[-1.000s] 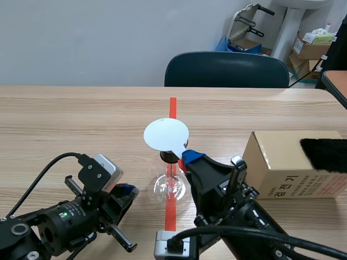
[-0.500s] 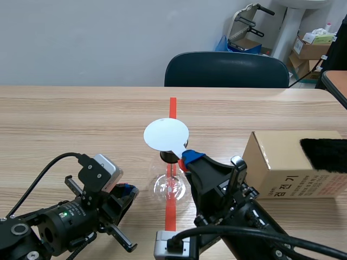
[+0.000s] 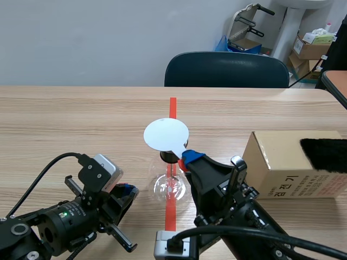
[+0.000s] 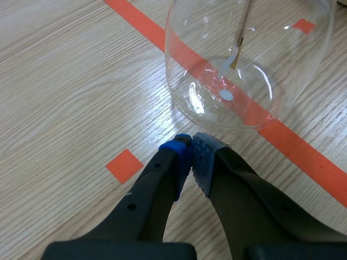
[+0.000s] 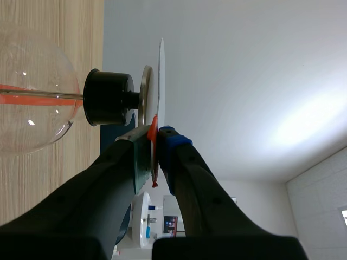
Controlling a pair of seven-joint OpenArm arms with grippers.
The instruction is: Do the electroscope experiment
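While the scene view sets the electroscope flask (image 3: 171,186) on the red tape line (image 3: 172,108) at the table's (image 3: 65,119) middle, only the wrist views show its details. The right gripper (image 3: 187,158), at 3 o'clock of the flask's neck, is clamped on the thin white handle of a white disc (image 3: 166,134), which sits over the flask at its 12 o'clock. The right wrist view turns this edge-on: the handle is pinched between the 2 pads of the right gripper (image 5: 156,135), and the disc (image 5: 161,81) stands just beside a metal plate (image 5: 145,95) on the black stopper (image 5: 108,97), with a thin strip of background between them. From the scene view the disc hides that plate.

The left gripper (image 3: 127,190) lies low at 9 o'clock of the flask. The left wrist view shows its 2 pads closed together on nothing (image 4: 191,146), just short of the glass (image 4: 249,65), and a foil strip (image 4: 233,54) hanging inside.

A cardboard box (image 3: 287,170) with black fur (image 3: 324,154) on top lies at 3 o'clock; a chair (image 3: 226,69) stands at 12 o'clock.
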